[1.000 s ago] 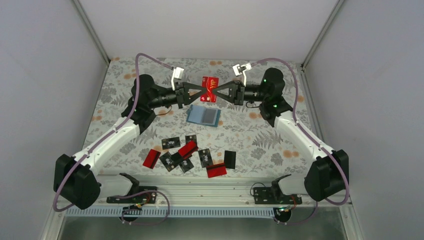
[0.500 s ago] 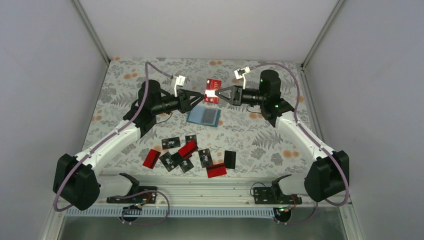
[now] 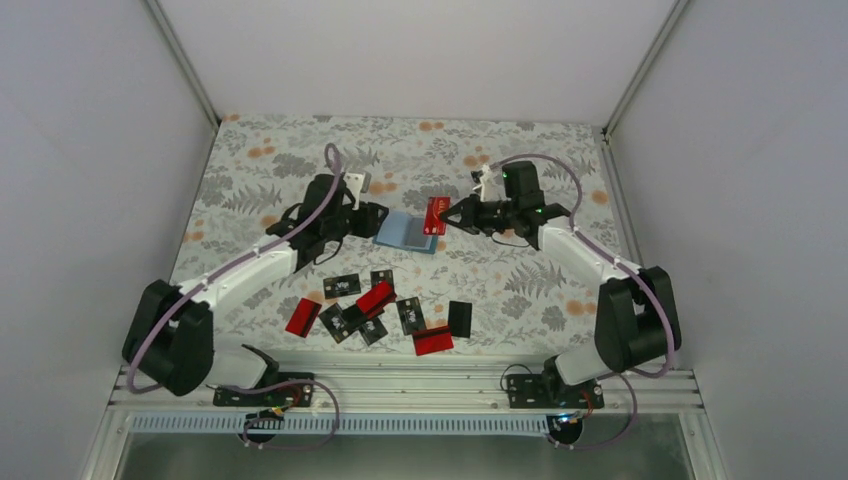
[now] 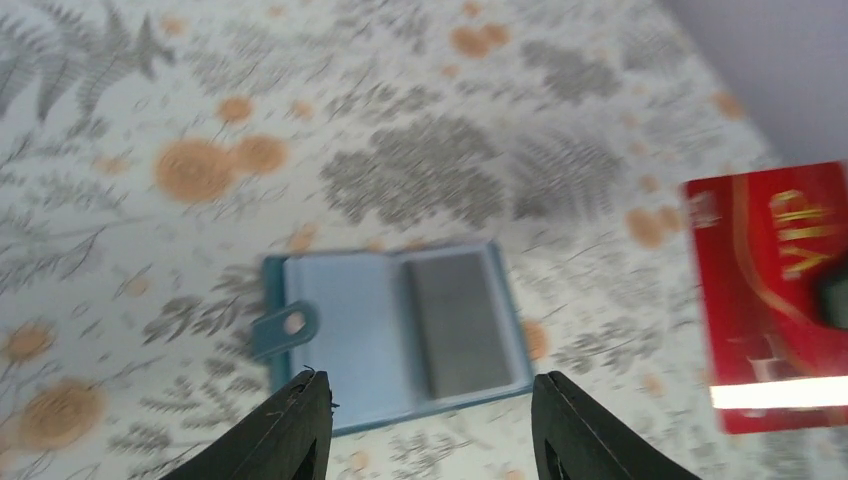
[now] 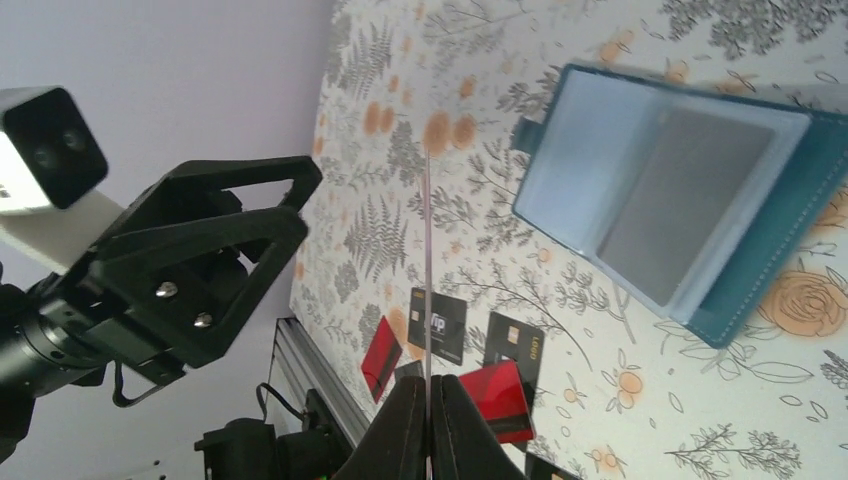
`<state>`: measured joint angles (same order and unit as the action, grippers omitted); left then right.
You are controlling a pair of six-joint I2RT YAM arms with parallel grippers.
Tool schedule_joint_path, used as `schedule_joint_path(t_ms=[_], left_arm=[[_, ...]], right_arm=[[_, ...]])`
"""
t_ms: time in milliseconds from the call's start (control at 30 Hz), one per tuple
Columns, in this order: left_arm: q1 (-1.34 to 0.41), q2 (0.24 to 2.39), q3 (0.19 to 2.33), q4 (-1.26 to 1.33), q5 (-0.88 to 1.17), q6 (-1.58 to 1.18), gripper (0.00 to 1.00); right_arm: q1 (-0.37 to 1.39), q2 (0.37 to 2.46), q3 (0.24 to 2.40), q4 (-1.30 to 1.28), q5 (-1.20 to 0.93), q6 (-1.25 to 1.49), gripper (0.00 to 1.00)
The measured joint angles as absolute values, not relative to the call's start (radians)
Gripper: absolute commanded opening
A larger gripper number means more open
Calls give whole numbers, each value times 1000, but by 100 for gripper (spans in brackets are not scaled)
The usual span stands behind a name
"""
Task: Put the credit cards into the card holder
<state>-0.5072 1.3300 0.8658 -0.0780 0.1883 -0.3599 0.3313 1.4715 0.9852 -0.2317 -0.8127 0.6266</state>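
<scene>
We are clamping our right claw (image 3: 449, 216) shut on the edge of a red VIP card (image 3: 436, 215), holding it at the right edge of the card holder (image 3: 408, 232), which is lying open and face up in the middle of the floral table (image 3: 250, 180). Our left claw (image 4: 430, 425) is hanging just left of the holder, jaws apart and gripping nothing. We are judging the risks: nothing is pinning the soft holder, so a push from the card may be sliding it away. The card may also be skating over the sleeve instead of entering, or pivoting in so narrow a pinch. The other credit cards (image 3: 380, 310) are lying scattered nearer us, some overlapping.
</scene>
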Motion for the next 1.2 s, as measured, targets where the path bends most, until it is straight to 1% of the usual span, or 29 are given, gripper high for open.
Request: schedule_joint_path(t_ms=[233, 433, 700, 767, 800, 933, 1000, 1100, 1200], left_arm=[[-508, 1514, 923, -140, 81, -298, 52], [-509, 1665, 1027, -159, 54, -261, 56], [-523, 1833, 1146, -191, 22, -237, 55], [-529, 1866, 1164, -207, 1, -234, 50], [-531, 1879, 1172, -213, -9, -235, 46], [-543, 1924, 1189, -229, -62, -226, 23], [-549, 1928, 1190, -237, -86, -227, 16], [-562, 1929, 1194, -245, -120, -229, 9], [-577, 1929, 1195, -253, -150, -231, 5]], right_arm=[[340, 1591, 998, -254, -804, 638, 4], [347, 1697, 1038, -268, -808, 639, 4], [352, 1785, 1090, -281, -826, 622, 4], [352, 1803, 1098, -282, -831, 617, 4], [353, 1810, 1100, -282, -834, 616, 4], [354, 1830, 1103, -288, -843, 611, 4], [357, 1839, 1109, -294, -847, 608, 4], [363, 1861, 1132, -298, -857, 601, 4], [369, 1876, 1144, -301, -864, 598, 4]])
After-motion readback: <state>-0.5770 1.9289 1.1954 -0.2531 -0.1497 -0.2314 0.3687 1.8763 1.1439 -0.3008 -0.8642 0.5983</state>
